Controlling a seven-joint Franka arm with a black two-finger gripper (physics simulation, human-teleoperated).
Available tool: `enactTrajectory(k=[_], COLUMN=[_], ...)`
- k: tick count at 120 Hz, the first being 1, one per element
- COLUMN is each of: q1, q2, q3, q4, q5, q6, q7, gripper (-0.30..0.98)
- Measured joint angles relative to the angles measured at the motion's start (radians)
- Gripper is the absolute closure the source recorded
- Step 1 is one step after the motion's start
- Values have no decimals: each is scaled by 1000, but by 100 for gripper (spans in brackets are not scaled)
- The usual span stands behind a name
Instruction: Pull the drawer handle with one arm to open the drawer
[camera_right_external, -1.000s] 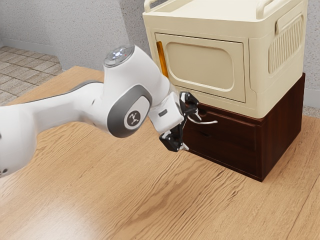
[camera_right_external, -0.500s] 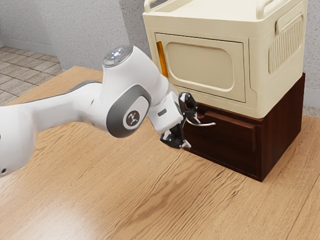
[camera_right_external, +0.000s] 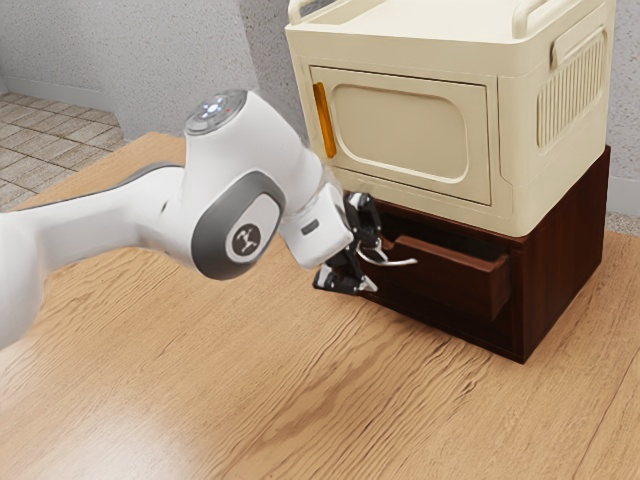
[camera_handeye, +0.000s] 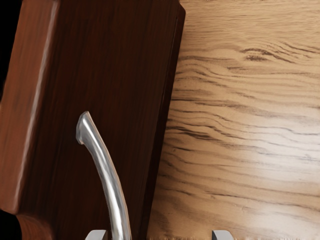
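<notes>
Though ajar, drawer (camera_right_external: 455, 279) beneath cabinet (camera_right_external: 400, 130).

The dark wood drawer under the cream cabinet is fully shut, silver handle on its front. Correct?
No, the drawer is partly open: the exterior view shows its front standing out from the dark housing. It is under the cream cabinet, with the silver handle on its front.

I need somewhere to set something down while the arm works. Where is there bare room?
Bare table stretches from the arm to the exterior view's lower edge, and on past the cabinet's near corner. It's crowded before the partly open drawer, where the gripper is at the handle; I'd avoid that stretch.
</notes>
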Motion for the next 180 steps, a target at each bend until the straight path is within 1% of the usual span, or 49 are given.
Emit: enactTrajectory(k=[48, 65, 95, 120, 180], q1=[0, -2, -3, -2, -7], q2=[-85, -115, -173, -199, -324], q3=[-2, -1, -2, -7, -15], q4=[-104, -132, -190, -216, -338], q5=[0, 1, 1, 2, 2], q6=[3, 4, 5, 7, 12], q7=[-21, -28, -36, -42, -55], gripper=[50, 53, 54, 54, 54])
